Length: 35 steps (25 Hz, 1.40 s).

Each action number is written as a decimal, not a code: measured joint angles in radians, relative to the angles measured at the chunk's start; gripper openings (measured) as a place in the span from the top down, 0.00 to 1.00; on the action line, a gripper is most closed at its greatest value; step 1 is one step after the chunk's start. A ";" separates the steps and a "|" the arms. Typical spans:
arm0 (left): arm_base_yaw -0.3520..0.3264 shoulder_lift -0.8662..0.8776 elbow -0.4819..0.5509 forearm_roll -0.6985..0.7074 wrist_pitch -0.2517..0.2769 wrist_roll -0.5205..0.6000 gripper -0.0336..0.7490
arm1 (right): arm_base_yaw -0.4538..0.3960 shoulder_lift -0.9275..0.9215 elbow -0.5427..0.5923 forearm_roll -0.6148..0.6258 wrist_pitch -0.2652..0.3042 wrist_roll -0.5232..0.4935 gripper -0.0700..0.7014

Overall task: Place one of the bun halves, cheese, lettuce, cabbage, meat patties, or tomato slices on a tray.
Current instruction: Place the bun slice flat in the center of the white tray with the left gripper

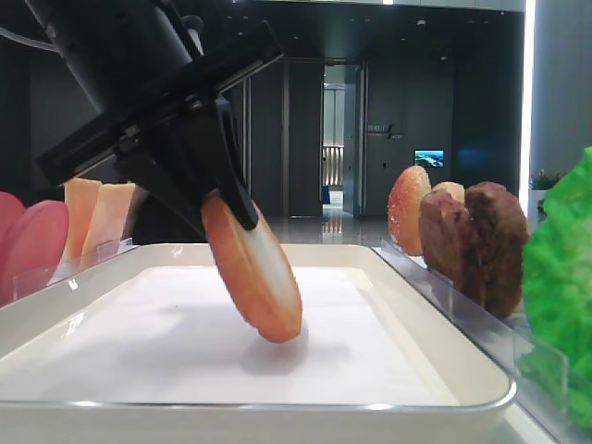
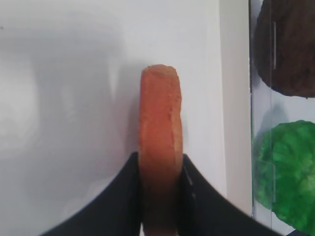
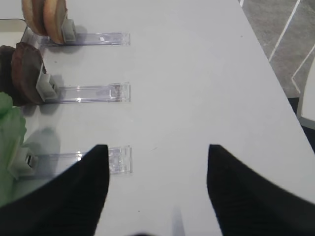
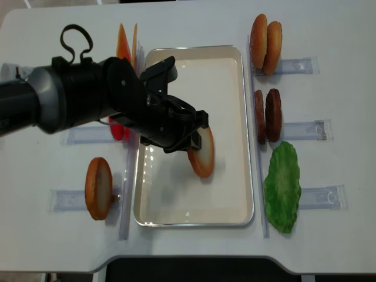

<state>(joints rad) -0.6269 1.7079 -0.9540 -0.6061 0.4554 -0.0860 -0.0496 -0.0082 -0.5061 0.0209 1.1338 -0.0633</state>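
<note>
Clamped on a bun half (image 2: 160,147) above the tray (image 4: 235,59), left gripper (image 2: 160,194) hid its top; right gripper (image 3: 157,189) gaped near lettuce (image 3: 11,129).

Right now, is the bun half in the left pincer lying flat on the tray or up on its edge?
On edge, tilted: the bun half hangs in the left pincer above the tray.
</note>
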 joint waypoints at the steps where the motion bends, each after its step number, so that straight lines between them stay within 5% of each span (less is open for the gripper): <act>1: 0.000 0.000 0.000 -0.003 0.000 0.002 0.78 | 0.000 0.000 0.000 0.000 0.000 0.000 0.37; 21: 0.000 0.033 -0.001 -0.023 0.015 0.003 0.78 | 0.000 0.000 0.000 0.000 0.000 0.000 0.37; 31: -0.001 0.010 0.000 0.121 0.102 -0.123 0.45 | 0.000 0.000 0.000 0.000 0.000 0.000 0.37; 35: 0.003 -0.014 0.000 0.185 0.119 -0.181 0.41 | 0.000 0.000 0.000 0.000 0.000 0.000 0.37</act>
<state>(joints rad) -0.6241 1.6937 -0.9541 -0.4207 0.5746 -0.2671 -0.0496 -0.0082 -0.5061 0.0209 1.1338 -0.0633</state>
